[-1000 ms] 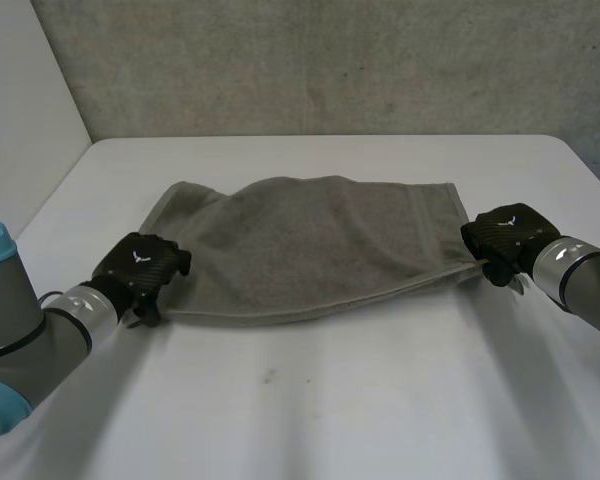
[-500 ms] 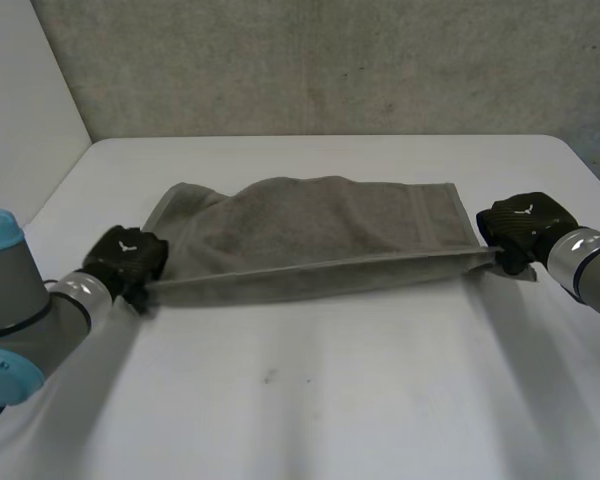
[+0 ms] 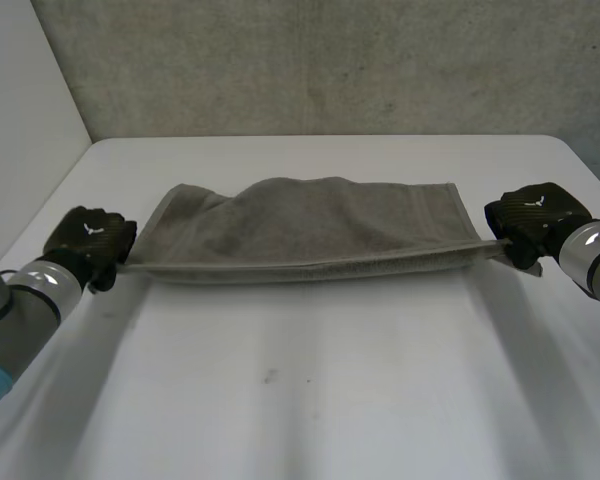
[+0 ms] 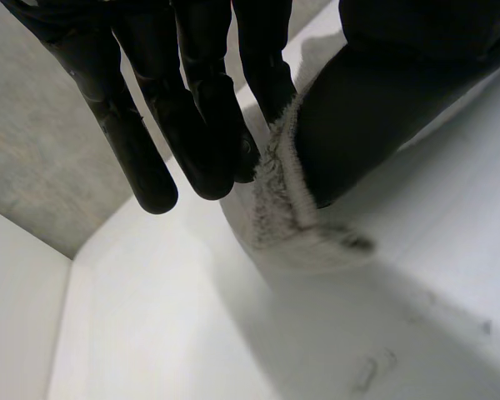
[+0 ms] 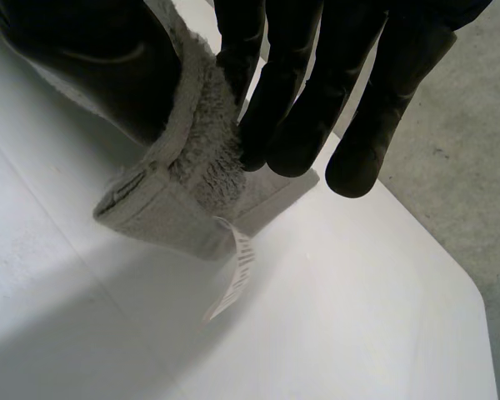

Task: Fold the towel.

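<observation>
Left hand (image 3: 90, 240) at the mid-left of the head view, low over the white table (image 3: 300, 390). It pinches the left near corner of the grey towel (image 3: 300, 225). In the left wrist view the fingers (image 4: 192, 108) run nearly straight and press the fuzzy towel edge (image 4: 285, 204) against the thumb.

Towel across the middle of the head view. Its near edge is drawn into an almost straight line from one hand to the other. The rest of the cloth slopes away behind that edge toward the upper part of the frame, with a rounded hump along the far edge. The far corners are down on the table.

Right hand (image 3: 535, 212) at the mid-right of the head view, closed on the right near corner. In the right wrist view the fingers (image 5: 296, 92) clamp the bunched corner (image 5: 187, 142) against the thumb, and a small white label (image 5: 237, 271) hangs from the cloth below the fingertips.

Surroundings: grey concrete wall (image 3: 330, 60) across the top of the head view, white panel (image 3: 20, 100) at the upper left.
</observation>
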Tool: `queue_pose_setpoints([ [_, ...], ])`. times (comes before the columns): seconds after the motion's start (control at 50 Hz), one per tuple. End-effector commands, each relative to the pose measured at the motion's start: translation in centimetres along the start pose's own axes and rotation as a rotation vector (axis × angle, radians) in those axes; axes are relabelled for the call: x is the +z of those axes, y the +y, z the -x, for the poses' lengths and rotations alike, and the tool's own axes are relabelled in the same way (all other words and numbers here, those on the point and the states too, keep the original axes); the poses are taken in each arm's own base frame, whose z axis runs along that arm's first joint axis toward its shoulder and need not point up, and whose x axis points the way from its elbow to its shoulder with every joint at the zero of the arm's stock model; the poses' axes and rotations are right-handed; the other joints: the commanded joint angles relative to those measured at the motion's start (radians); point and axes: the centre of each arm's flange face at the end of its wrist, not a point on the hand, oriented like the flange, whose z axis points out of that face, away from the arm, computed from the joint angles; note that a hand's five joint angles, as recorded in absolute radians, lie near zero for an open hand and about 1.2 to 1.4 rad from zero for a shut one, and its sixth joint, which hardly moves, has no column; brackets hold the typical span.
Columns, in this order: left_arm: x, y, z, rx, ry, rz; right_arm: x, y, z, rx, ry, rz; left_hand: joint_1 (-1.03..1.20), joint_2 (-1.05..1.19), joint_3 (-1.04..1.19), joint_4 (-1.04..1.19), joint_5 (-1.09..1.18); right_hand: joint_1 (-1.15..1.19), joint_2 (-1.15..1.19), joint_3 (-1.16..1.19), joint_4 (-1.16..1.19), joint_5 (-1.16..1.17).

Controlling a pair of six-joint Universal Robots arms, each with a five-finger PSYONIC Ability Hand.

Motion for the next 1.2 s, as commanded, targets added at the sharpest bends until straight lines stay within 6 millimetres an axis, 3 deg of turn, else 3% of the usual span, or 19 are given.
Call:
queue_pose_setpoints([
  [0.02, -3.4, -3.1, 1.4, 0.023, -0.059, -0.083, -2.9, -1.6, -0.3, -0.006, -0.001, -0.013, 0.217, 0.184, 0.186, 0.184, 0.199, 0.059, 0.059, 0.056, 0.054, 0.045],
  [0.16, -8.4, -7.2, 2.4, 0.050, -0.090, -0.203, -8.4, -5.6, -2.8, -0.030, 0.058, -0.103, 0.217, 0.184, 0.186, 0.184, 0.199, 0.059, 0.059, 0.056, 0.054, 0.045],
  [0.28, -10.8, -8.2, 2.5, 0.056, -0.077, -0.226, -11.5, -6.9, -4.9, -0.073, 0.118, -0.128, 0.217, 0.184, 0.186, 0.184, 0.199, 0.059, 0.059, 0.056, 0.054, 0.045],
  [0.5, -10.6, -6.6, 1.7, 0.038, -0.042, -0.167, -11.7, -5.7, -5.3, -0.122, 0.104, -0.076, 0.217, 0.184, 0.186, 0.184, 0.199, 0.059, 0.059, 0.056, 0.054, 0.045],
  [0.56, -9.2, -5.3, 1.4, 0.024, -0.012, -0.128, -10.4, -4.6, -5.0, -0.122, 0.076, -0.036, 0.217, 0.184, 0.186, 0.184, 0.199, 0.059, 0.059, 0.056, 0.054, 0.045],
  [0.6, -7.5, -4.2, 0.8, 0.017, 0.022, -0.105, -8.4, -2.9, -5.0, -0.104, 0.030, 0.025, 0.217, 0.184, 0.186, 0.184, 0.199, 0.059, 0.059, 0.056, 0.054, 0.045],
  [0.66, -6.6, -3.9, 0.6, 0.019, 0.033, -0.102, -7.4, -2.2, -5.0, -0.099, 0.010, 0.044, 0.217, 0.184, 0.186, 0.184, 0.199, 0.059, 0.059, 0.056, 0.054, 0.045],
  [0.76, -2.5, -3.1, -0.6, 0.032, 0.080, -0.110, -3.9, -0.3, -4.8, -0.071, -0.037, 0.107, 0.217, 0.184, 0.186, 0.184, 0.199, 0.059, 0.059, 0.056, 0.054, 0.045],
  [0.78, -2.5, -3.1, -0.6, 0.032, 0.080, -0.110, -3.9, -0.3, -4.8, -0.071, -0.037, 0.107, 0.217, 0.184, 0.186, 0.184, 0.199, 0.059, 0.059, 0.056, 0.054, 0.045],
  [0.82, -0.5, -3.0, -1.7, 0.036, 0.120, -0.110, -2.1, -0.1, -3.9, -0.086, -0.057, 0.129, 0.217, 0.184, 0.186, 0.184, 0.199, 0.059, 0.059, 0.056, 0.054, 0.045],
  [0.88, 0.6, -2.7, -1.9, 0.035, 0.126, -0.100, -1.3, 0.1, -3.5, -0.091, -0.063, 0.137, 0.217, 0.184, 0.186, 0.184, 0.199, 0.059, 0.059, 0.056, 0.054, 0.045],
  [1.04, 5.8, -1.3, -2.2, 0.037, 0.101, -0.077, 3.8, 0.8, -2.9, -0.138, -0.039, 0.126, 0.217, 0.184, 0.186, 0.184, 0.199, 0.059, 0.059, 0.056, 0.054, 0.045],
  [1.2, 8.8, -0.9, -2.9, 0.047, 0.094, -0.091, 7.0, 1.4, -2.8, -0.163, -0.009, 0.129, 0.217, 0.184, 0.186, 0.184, 0.199, 0.059, 0.059, 0.056, 0.054, 0.045],
])
